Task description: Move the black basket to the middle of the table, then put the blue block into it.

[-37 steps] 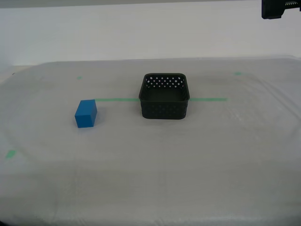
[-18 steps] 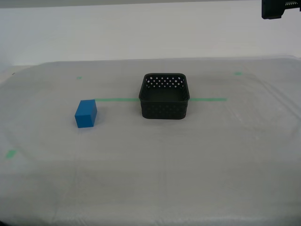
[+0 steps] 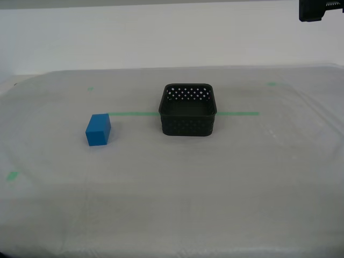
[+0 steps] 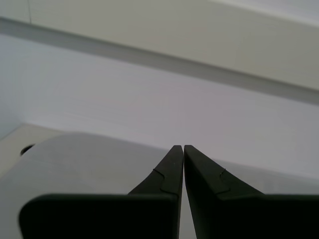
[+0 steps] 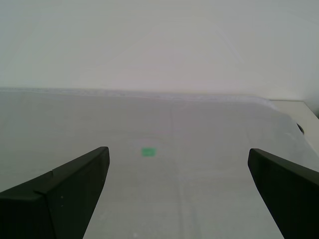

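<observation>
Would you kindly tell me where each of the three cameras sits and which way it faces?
Exterior view: on the robot, facing across the whitish sheeted table at the small blue cuboid block and perforated square black plastic basket; a dark robot part shows at a top corner.
First wrist view: on my first gripper, jaws wide apart, over a green tape mark.
Second wrist view: on my second gripper, jaws together, facing the wall.
Shared: the table.

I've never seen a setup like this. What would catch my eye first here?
Probably the bright blue block, alone on the pale table toward the exterior view's left. Next, the black basket with its round holes, sitting mid-table across a thin green tape line, apart from the block. In the wrist views, my first gripper gapes wide while my second gripper is shut.
</observation>
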You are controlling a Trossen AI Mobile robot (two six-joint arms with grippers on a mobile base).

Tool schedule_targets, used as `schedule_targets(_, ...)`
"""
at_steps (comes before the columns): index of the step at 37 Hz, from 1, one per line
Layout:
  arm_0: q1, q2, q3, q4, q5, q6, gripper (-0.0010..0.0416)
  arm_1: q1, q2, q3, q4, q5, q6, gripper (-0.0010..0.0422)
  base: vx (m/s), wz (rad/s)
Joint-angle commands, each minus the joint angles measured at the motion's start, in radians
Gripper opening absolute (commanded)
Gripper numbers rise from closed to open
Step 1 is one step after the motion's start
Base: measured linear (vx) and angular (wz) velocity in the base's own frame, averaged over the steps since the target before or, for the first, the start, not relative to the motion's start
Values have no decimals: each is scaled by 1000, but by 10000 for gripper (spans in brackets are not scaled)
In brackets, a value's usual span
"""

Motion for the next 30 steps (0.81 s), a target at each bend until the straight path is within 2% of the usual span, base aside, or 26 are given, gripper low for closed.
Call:
schedule_targets(1, 0, 0, 1, 3, 0, -1, 389, 0, 0, 25, -114, -15, -5, 0, 0, 0)
schedule_targets(4, 0, 0, 1, 3, 0, -1, 390, -1, 0, 51, -220, -15, -12, 0, 0, 0)
schedule_targets(11, 0, 0, 1, 3, 0, -1, 390, -6, 0, 141, -527, -14, -88, 0, 0, 0)
schedule_targets(17, 0, 0, 1, 3, 0, -1, 390, -8, 0, 236, -803, -14, -97, 0, 0, 0)
schedule_targets(23, 0, 0, 1, 3, 0, -1, 390, -8, 0, 344, -1067, -14, -135, 0, 0, 0)
schedule_targets(30, 0, 0, 1, 3, 0, -1, 390, -8, 0, 467, -1294, -14, -162, 0, 0, 0)
